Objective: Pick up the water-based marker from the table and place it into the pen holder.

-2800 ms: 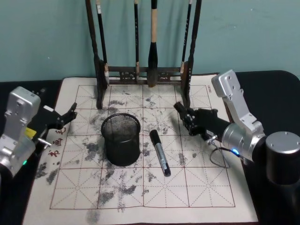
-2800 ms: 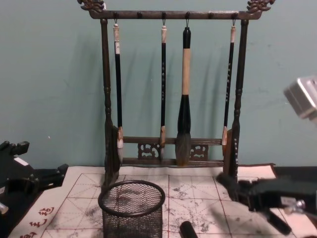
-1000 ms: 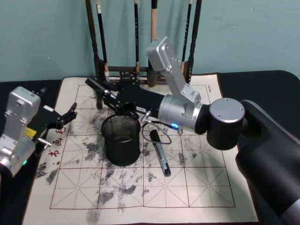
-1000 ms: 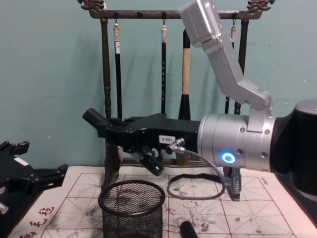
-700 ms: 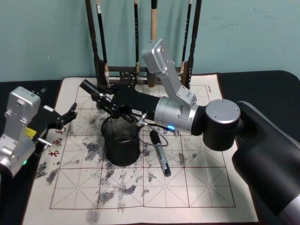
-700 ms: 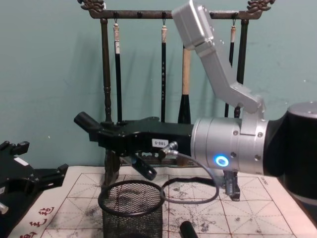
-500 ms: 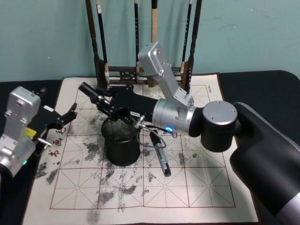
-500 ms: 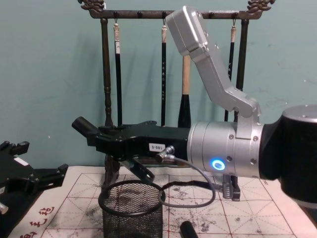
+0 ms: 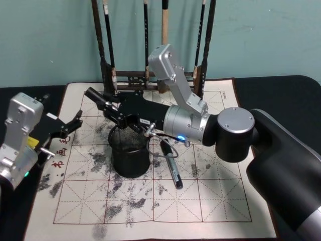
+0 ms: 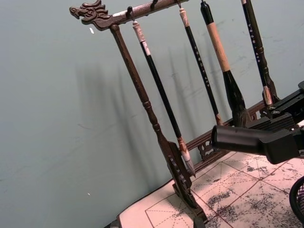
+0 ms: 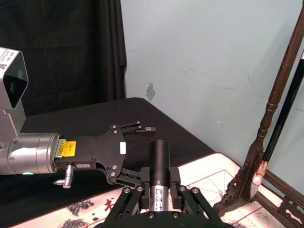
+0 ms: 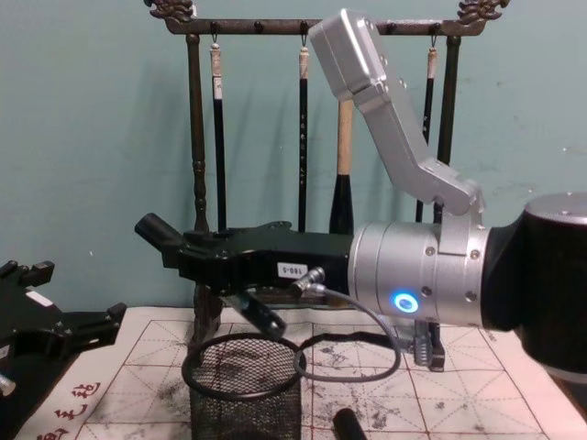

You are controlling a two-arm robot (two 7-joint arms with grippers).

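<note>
My right gripper [image 9: 114, 113] is shut on a black water-based marker [image 9: 95, 95] with a white label, held at a slant with its upper end pointing toward the robot's left. The gripper hovers just above the rim of the black mesh pen holder [image 9: 130, 150] on the mat. In the chest view the marker's end [image 12: 152, 228] juts out of the right gripper [image 12: 220, 268] above the holder [image 12: 243, 390]. The right wrist view has the marker [image 11: 159, 166] clamped between the fingers [image 11: 137, 194]. A second black marker [image 9: 171, 170] lies on the mat just right of the holder.
A tall dark wooden brush rack [image 9: 108, 75] with hanging brushes stands at the mat's far edge, close behind the right arm. The ink-stained gridded mat [image 9: 210, 201] covers the black table. My left gripper [image 9: 74, 122] rests open at the mat's left edge.
The right arm has swung from the mat's right side across to above the pen holder, carrying the marker. Over the last half second it barely moves. The left arm stays still.
</note>
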